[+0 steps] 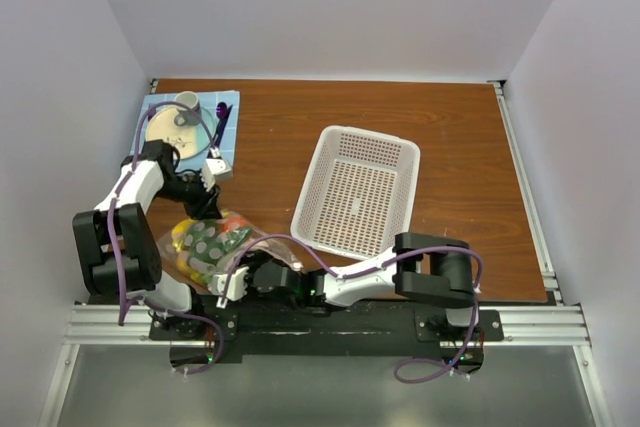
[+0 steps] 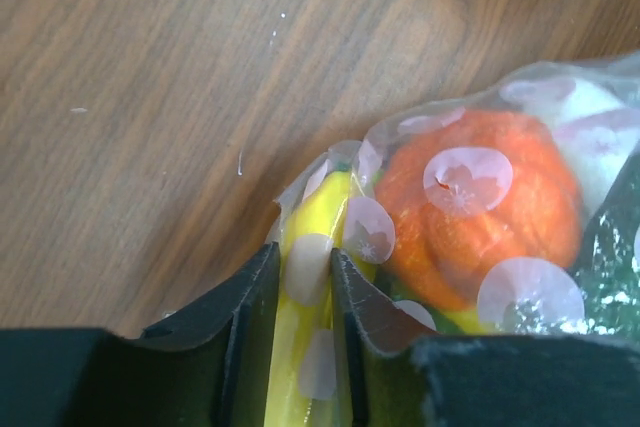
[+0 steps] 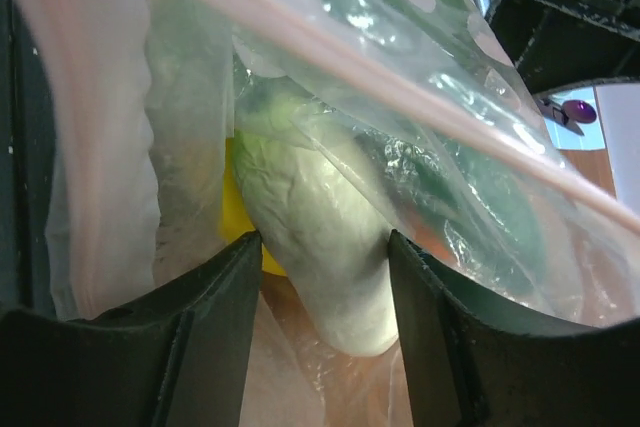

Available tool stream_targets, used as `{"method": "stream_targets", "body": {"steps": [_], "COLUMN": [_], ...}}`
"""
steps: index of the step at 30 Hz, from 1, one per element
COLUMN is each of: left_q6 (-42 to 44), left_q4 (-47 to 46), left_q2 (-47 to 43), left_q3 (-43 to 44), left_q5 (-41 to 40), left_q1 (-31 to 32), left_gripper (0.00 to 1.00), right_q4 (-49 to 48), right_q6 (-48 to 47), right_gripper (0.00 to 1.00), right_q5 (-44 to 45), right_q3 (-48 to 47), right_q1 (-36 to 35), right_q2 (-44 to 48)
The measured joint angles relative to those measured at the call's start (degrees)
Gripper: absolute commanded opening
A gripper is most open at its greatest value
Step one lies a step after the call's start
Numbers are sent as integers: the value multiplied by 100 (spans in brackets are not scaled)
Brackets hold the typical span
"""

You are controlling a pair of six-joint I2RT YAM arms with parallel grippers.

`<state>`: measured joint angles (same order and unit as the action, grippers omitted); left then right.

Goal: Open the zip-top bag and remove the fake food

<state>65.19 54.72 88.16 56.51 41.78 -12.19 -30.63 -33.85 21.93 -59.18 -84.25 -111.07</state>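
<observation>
Only the top view shows the whole layout: the zip-top bag lies at the near left of the table, its long axis running roughly left to right, just left of the white mesh basket. The left gripper meets it from the far side and the right gripper from the near side. The left wrist view alone shows that gripper pinched tight on a fold of the dotted bag, with the yellow banana in the fold and the orange tomato beside it. In the right wrist view the gripper is partly closed on the bag; a cream-white piece inside fills the gap, and the pinkish zipper strip crosses diagonally above.
</observation>
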Motion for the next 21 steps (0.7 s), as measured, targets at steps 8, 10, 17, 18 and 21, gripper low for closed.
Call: {"method": "stream_targets", "body": {"steps": [8, 10, 17, 18, 21], "left_q6": [-68, -66, 39, 52, 68], "left_q4": [-9, -4, 107, 136, 184], "left_q2": [94, 190, 511, 538, 555], "left_q3": [162, 216, 455, 479, 490], "left_q5": [-50, -50, -107, -118, -111], "left_q1": [-28, -94, -796, -868, -920], "left_gripper": [0, 0, 0, 0, 0], "right_q4": [9, 144, 717, 756, 752], "right_q6": [299, 529, 1113, 1169, 1235], "right_gripper": [3, 1, 5, 6, 23], "right_q5": [-44, -94, -144, -144, -140], "right_q3": [-160, -57, 723, 796, 815], "right_q1": [28, 33, 52, 61, 74], "right_q2": [-17, 140, 660, 713, 723]}}
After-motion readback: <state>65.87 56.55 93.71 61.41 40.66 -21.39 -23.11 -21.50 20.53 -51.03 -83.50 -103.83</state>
